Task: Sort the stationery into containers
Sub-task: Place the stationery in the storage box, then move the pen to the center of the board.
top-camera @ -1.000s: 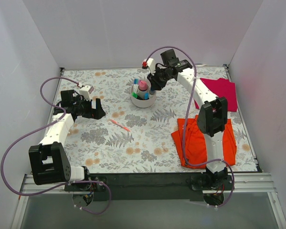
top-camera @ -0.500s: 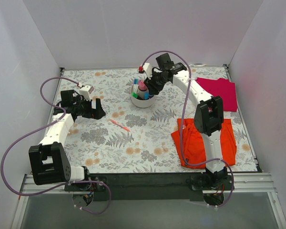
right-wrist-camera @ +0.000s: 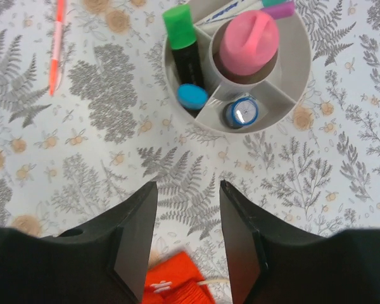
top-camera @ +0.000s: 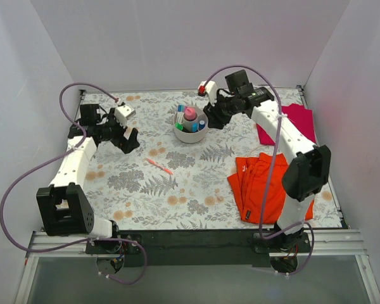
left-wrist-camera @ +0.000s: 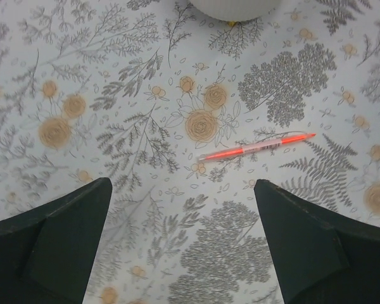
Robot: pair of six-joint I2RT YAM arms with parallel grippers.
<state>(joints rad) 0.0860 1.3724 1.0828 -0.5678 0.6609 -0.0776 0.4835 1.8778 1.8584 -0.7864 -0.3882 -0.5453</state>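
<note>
The round off-white bowl (top-camera: 190, 133) (right-wrist-camera: 297, 69) stands at the table's far middle. Its compartments hold a green-capped marker (right-wrist-camera: 178, 25), a blue-capped marker (right-wrist-camera: 192, 96), a pink-capped bottle (right-wrist-camera: 247, 38), a small blue cylinder (right-wrist-camera: 242, 111) and thin pens (right-wrist-camera: 231, 11). An orange-pink pen (top-camera: 159, 166) (left-wrist-camera: 256, 147) (right-wrist-camera: 57, 44) lies flat on the table, left and nearer of the bowl. My right gripper (top-camera: 212, 119) (right-wrist-camera: 189, 190) hangs open and empty just right of the bowl. My left gripper (top-camera: 130, 139) (left-wrist-camera: 180, 190) is wide open and empty above the table, left of the pen.
A folded orange cloth (top-camera: 269, 187) (right-wrist-camera: 183, 285) lies at the near right, under my right arm. A magenta cloth (top-camera: 297, 123) lies at the far right. White walls close in the flowered table (top-camera: 177, 202) on three sides.
My right gripper has drawn back from over the bowl to its right side, and its jaws have widened. My left gripper has shifted slightly toward the back and opened a little more.
</note>
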